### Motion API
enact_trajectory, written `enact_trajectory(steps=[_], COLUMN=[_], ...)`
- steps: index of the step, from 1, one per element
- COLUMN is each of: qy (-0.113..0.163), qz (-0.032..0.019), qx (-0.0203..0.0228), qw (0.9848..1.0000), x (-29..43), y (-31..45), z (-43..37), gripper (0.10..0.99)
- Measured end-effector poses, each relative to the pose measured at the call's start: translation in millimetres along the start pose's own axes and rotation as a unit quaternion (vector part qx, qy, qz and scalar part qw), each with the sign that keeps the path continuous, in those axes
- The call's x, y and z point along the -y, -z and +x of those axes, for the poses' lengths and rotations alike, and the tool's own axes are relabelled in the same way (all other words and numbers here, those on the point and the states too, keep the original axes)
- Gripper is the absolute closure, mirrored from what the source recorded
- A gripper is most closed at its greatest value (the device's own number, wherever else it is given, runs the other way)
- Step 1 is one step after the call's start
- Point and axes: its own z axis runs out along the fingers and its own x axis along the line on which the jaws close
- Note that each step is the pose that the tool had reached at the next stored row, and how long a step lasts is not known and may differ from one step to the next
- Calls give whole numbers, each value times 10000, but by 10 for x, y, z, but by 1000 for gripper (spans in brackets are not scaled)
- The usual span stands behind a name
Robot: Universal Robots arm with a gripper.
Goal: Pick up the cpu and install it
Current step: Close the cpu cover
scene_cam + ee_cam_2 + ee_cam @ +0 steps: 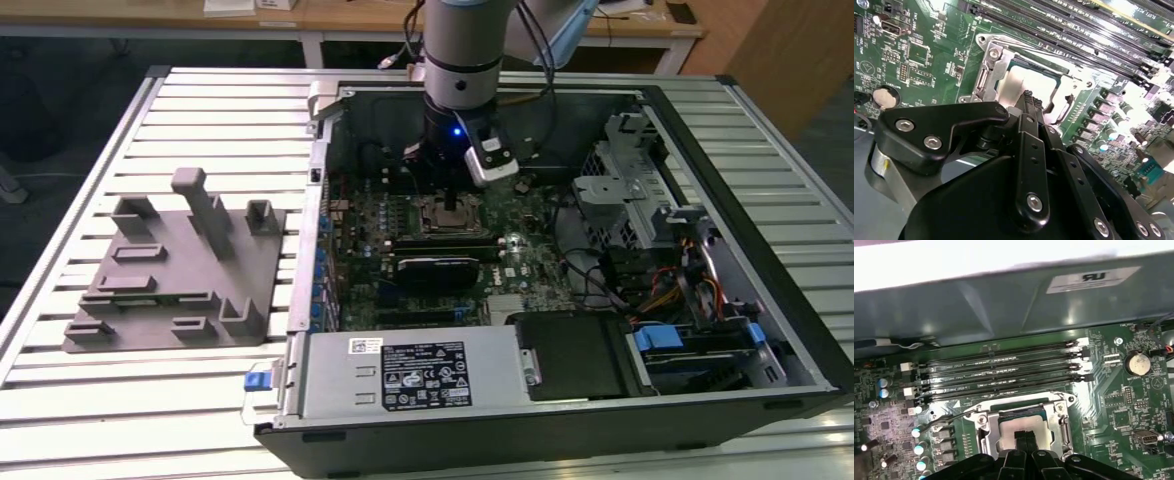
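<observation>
**Exterior view.** Your gripper point(451, 192) hangs straight down inside the open computer case point(747, 300), directly over the socket point(447, 215). The grey fixture block point(167, 275) sits well apart from the socket, outside the case on the exterior view's left.

**Second wrist view.** The jaws are pressed together with no gap and nothing pinched between them. The tips sit over the cpu point(1011, 85), which lies flat in the socket. Its pale metal top is ringed by the socket's steel frame point(985, 75). You cannot tell whether the tips touch the top.

**First wrist view.** The reading is the same here: the tips are together above the cpu point(1013, 429), which is square in the socket.

**Handling (judgement).**
- The chip looks light, thin and rigid.
- Its smooth top offers no purchase, so two opposite edges are the only place to hold it.
- The underside contacts are likely fragile, so keep it level.

**Room.**
- The frame hugs the cpu's edges and leaves little of them exposed.
- The memory slots point(1004, 371) run just beside the socket.
- The capacitors point(919, 450) stand near another side of the socket.
- The open room is mostly straight above the socket.
</observation>
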Motion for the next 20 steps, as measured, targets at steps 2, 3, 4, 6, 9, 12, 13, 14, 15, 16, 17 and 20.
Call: enact_trajectory(steps=[2,3,4,6,9,12,13,14,15,16,17,20], qy=[39,59,81,147,319,406,415,423,428,433,440,465], qz=[-1,-2,-3,-6,-11,-13,-13,-14,-14,-15,-15,-15], qx=[-1,-2,-2,-4,-8,-11,-11,-11,-11,-11,-11,-12], qw=[10000,10000,10000,9999,9995,9992,9991,9991,9991,9991,9990,9989], x=[11,18,26,37,41,49,52,55,58,60,63,70], y=[-2,-3,-5,-10,-17,-21,-22,-23,-25,-28,-31,-42], z=[5,7,8,9,16,61,81,102,117,129,138,165], gripper=[980,980,980,980,980,980,980,980,980,980,980,980])
